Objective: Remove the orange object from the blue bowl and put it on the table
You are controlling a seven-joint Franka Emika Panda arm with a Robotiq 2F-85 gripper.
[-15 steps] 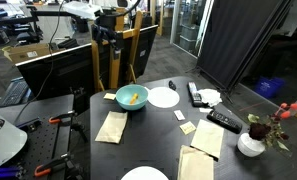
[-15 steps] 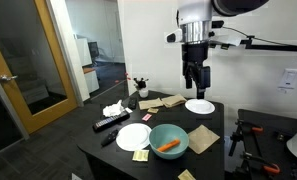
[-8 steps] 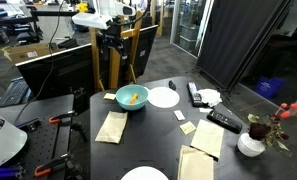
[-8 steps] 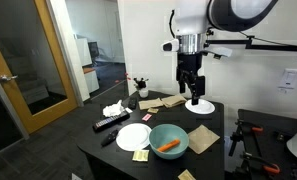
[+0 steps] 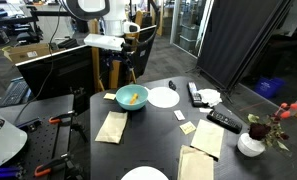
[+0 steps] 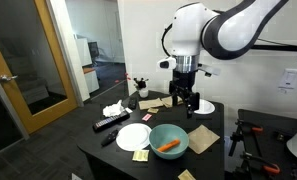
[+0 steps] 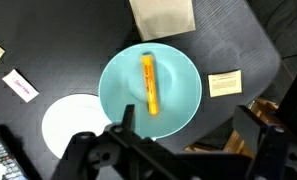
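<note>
The orange object [image 7: 148,84] is a slim orange stick lying inside the blue bowl [image 7: 178,110], which sits on the black table [image 7: 78,40]. The bowl shows in both exterior views [image 5: 132,97] [image 6: 169,139], with the orange stick inside it [image 5: 133,97] [image 6: 169,146]. My gripper [image 7: 193,125] is open and empty, well above the bowl; its two dark fingers frame the lower edge of the wrist view. It hangs over the table in an exterior view [image 6: 184,103].
White plates [image 5: 164,97] [image 6: 133,137] [image 7: 73,125], tan napkins [image 5: 111,126] [image 6: 203,138], small note cards [image 7: 226,83], remote controls [image 5: 224,120] and a white vase with flowers [image 5: 252,142] lie on the table. A monitor [image 5: 53,68] stands behind.
The arm has swung and come lower, near the blue bowl. The gripper stays open. The orange stick has not moved.
</note>
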